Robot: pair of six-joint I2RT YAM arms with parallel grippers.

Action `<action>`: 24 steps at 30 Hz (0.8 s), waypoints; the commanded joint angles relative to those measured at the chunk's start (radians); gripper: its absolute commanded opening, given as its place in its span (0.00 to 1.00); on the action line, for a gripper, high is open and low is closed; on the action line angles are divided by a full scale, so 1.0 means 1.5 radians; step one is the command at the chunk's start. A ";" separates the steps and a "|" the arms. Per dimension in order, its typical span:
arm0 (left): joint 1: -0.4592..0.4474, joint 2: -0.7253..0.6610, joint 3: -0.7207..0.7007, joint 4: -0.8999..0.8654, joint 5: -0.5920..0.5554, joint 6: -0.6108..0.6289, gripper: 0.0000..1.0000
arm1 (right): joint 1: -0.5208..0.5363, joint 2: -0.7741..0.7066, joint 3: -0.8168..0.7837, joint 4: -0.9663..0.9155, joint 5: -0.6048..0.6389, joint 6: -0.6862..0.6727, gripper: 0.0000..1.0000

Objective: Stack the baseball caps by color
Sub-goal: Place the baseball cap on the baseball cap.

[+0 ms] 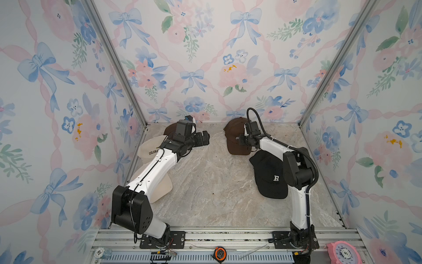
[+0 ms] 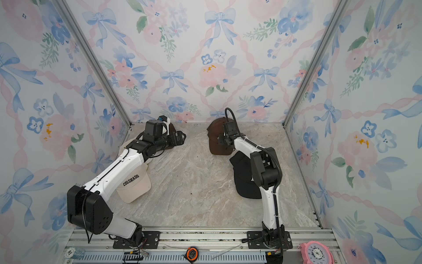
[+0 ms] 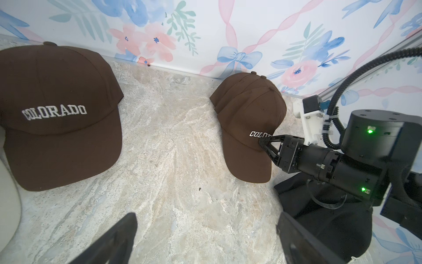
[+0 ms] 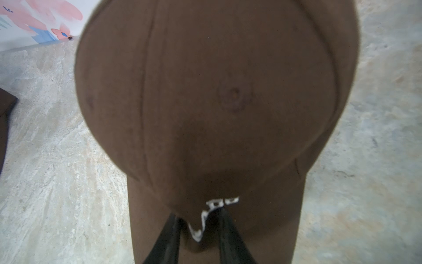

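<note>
Brown stack (image 3: 249,118) is parked at the back of the table (image 1: 205,182), close to the wall, on the right arm's side. Three crowns can be counted nested in it in the left wrist view. The top cap's front panel is met by the right hand (image 4: 198,228) right at the white lettering, and a puckered fold of fabric is seen between its fingers (image 4: 169,240). The jaws look only partly apart, so whether that fold is pinched or already let go can't be told from here.

A fourth brown cap (image 3: 59,109) is seen lying alone at the back left, well apart from the stack. The left hand (image 1: 202,140) is held near it above the table, spread wide with nothing in it. The black caps (image 1: 269,176) are piled just in front of the brown stack, under the right arm. The cream caps (image 2: 137,185) are found on the left side, partly hidden by the left arm.

The step in hand is probably the release of that top cap onto the stack. For it to be done well, the jaws should be opened fully before anything is pulled back. Soft fabric gets snagged easily, and the whole stack could be dragged crooked. A straight lift off is suggested, and the black pile beside the brim should be cleared on the way out.
</note>
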State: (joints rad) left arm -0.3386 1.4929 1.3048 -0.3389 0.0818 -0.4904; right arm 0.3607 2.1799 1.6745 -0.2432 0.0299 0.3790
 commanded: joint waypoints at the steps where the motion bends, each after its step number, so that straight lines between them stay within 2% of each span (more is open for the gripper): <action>1: 0.005 -0.015 0.002 -0.008 -0.011 0.015 0.98 | -0.004 0.005 -0.009 -0.019 -0.011 -0.003 0.40; 4: 0.005 -0.015 0.003 -0.007 -0.013 0.014 0.98 | -0.005 -0.034 -0.027 -0.017 -0.019 -0.007 0.53; 10: 0.006 -0.010 0.005 -0.006 -0.016 0.011 0.98 | 0.000 -0.112 -0.030 -0.043 -0.023 -0.016 0.69; 12: 0.006 -0.006 0.009 -0.007 -0.019 0.014 0.98 | 0.000 -0.133 -0.023 -0.057 -0.025 -0.018 0.78; 15: 0.007 0.006 0.018 -0.007 -0.019 0.017 0.98 | 0.001 -0.161 -0.006 -0.082 -0.024 -0.020 0.80; 16: 0.010 0.011 0.022 -0.008 -0.020 0.017 0.98 | 0.002 -0.169 0.003 -0.092 -0.027 -0.021 0.87; 18: 0.018 0.023 0.031 -0.011 -0.020 0.018 0.98 | 0.002 -0.181 0.022 -0.118 -0.034 -0.023 0.92; 19: 0.025 0.032 0.037 -0.016 -0.019 0.017 0.98 | 0.002 -0.186 0.032 -0.132 -0.040 -0.025 0.98; 24: 0.071 0.091 0.085 -0.047 -0.028 0.025 0.98 | 0.007 -0.210 0.064 -0.178 -0.086 -0.028 0.96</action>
State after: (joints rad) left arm -0.2680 1.5837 1.3891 -0.3649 0.0616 -0.4805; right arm 0.3622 1.8961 1.7363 -0.4171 -0.0452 0.3481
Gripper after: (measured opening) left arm 0.979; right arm 0.961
